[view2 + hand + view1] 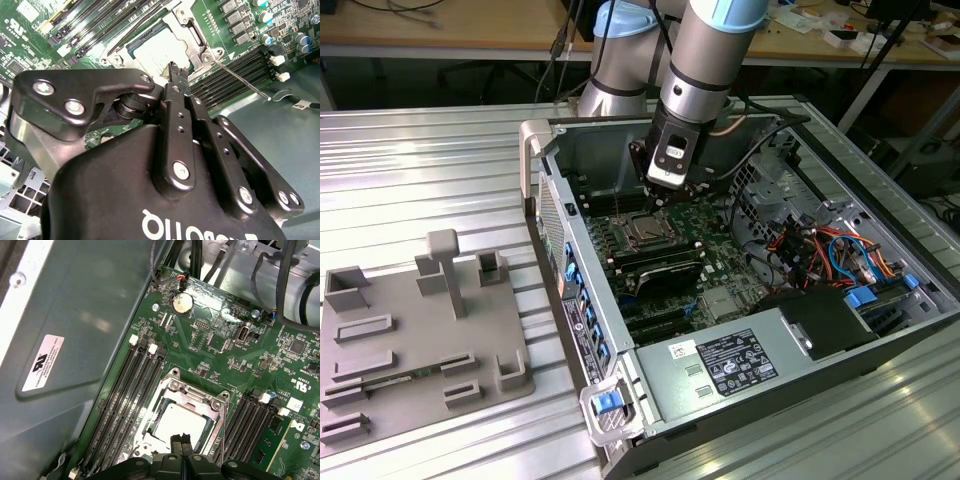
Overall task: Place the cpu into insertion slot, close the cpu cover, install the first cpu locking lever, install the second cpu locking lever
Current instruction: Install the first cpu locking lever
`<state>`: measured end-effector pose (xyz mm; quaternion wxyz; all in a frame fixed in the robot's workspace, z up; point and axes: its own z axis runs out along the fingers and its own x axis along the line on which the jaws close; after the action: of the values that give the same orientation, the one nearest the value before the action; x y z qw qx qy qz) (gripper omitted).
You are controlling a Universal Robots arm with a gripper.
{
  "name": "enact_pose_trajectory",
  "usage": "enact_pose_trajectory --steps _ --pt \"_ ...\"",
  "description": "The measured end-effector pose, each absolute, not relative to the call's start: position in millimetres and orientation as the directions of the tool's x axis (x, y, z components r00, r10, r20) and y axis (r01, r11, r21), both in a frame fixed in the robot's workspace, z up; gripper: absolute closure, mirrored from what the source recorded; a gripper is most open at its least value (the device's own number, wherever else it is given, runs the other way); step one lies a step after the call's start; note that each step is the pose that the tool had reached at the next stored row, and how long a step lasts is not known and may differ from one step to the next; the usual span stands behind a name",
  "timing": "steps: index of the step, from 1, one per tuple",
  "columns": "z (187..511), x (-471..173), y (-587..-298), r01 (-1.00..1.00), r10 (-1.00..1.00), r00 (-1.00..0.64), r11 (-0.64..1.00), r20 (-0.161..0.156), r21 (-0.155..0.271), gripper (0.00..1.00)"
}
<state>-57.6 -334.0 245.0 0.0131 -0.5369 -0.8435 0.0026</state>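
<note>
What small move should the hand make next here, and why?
Probably ease the shut hand toward the thin locking lever to press it down. The cpu already sits under the lowered cpu cover. In the second wrist view the lever seems to stick out from the socket, unlatched.

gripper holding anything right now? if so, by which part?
Nothing that shows: the gripper is shut with its fingertips together, by the edge of the cpu cover, with the cpu under it.
</note>
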Motion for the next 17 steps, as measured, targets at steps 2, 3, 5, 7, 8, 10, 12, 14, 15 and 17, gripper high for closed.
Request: enact_pose_trajectory --steps 2,3,5,7,8,10,12,14,15,17 --pt "245.0 -57.6 -334.0 0.906 0.906 -0.423 0.424 0.019 -0.018 0.89" --pt "245.0 -57.5 -334.0 0.906 0.906 -0.423 0.424 0.019 -0.018 0.89" --pt "245.0 -57.6 -334.0 0.906 0.906 -0.423 0.424 0.019 -0.018 0.89" --pt "245.1 -57.6 -334.0 0.905 0.905 -0.424 0.424 0.019 -0.018 0.89" --pt "245.1 -57.6 -334.0 0.905 0.905 -0.425 0.425 0.019 -0.018 0.89" --pt "245.1 -57.5 -333.9 0.904 0.904 -0.426 0.427 0.019 -0.018 0.89" --pt "245.5 -57.5 -333.9 0.903 0.903 -0.43 0.43 0.019 -0.018 0.89" --pt "245.7 -57.5 -333.9 0.901 0.902 -0.432 0.433 0.02 -0.018 0.89" --pt "245.9 -57.5 -334.0 0.901 0.901 -0.434 0.434 0.019 -0.018 0.89" --pt "246.3 -57.6 -334.0 0.899 0.899 -0.437 0.438 0.019 -0.018 0.89"
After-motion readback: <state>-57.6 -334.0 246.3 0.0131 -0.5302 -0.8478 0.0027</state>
